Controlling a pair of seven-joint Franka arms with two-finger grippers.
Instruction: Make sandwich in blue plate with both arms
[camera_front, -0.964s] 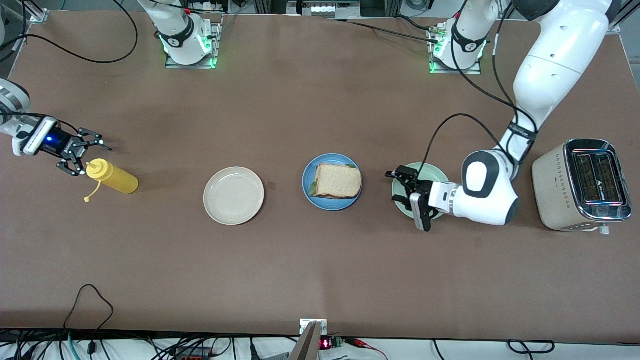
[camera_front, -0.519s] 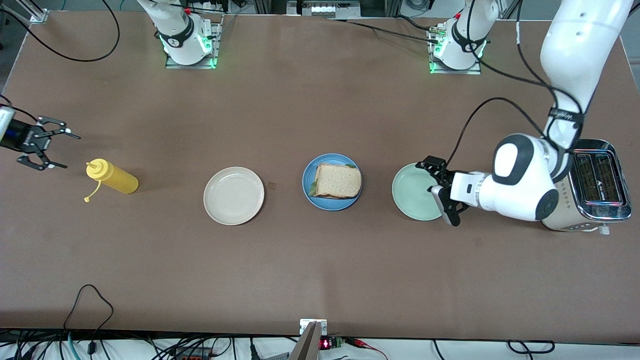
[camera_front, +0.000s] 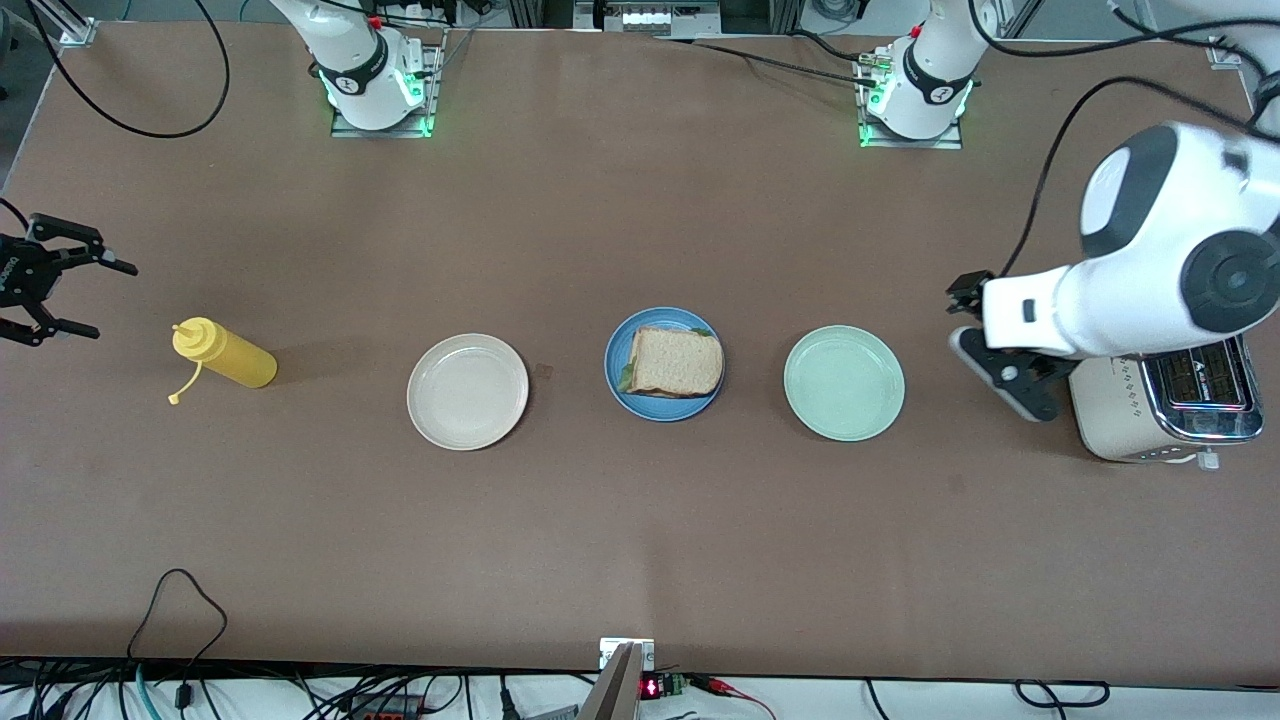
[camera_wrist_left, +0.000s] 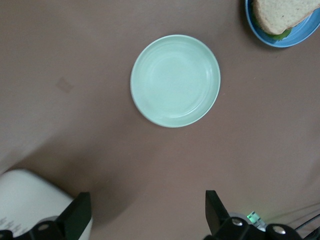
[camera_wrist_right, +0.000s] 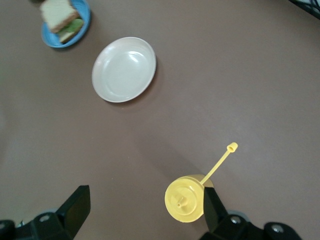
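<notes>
— Both arms have pulled back since a second ago: the left gripper (camera_front: 985, 345) has left the mint-green plate (camera_front: 844, 383) and hangs beside the toaster (camera_front: 1165, 400); the right gripper (camera_front: 55, 290) has retreated from the yellow bottle (camera_front: 222, 355).

— Fingers?

— Spread on both, holding nothing. The sandwich (camera_front: 675, 361) sits on the blue plate (camera_front: 617, 350), between the cream plate (camera_front: 467, 391) and the mint-green one.

— Anything only a wrist view gives?

— The right wrist view looks down on the bottle's nozzle and dangling cap.

We see a yellow squeeze bottle (camera_front: 222, 356), a cream-white plate (camera_front: 467, 391), a mint-green plate (camera_front: 844, 383) and a toaster (camera_front: 1165, 408) on the table (camera_front: 640, 540).
</notes>
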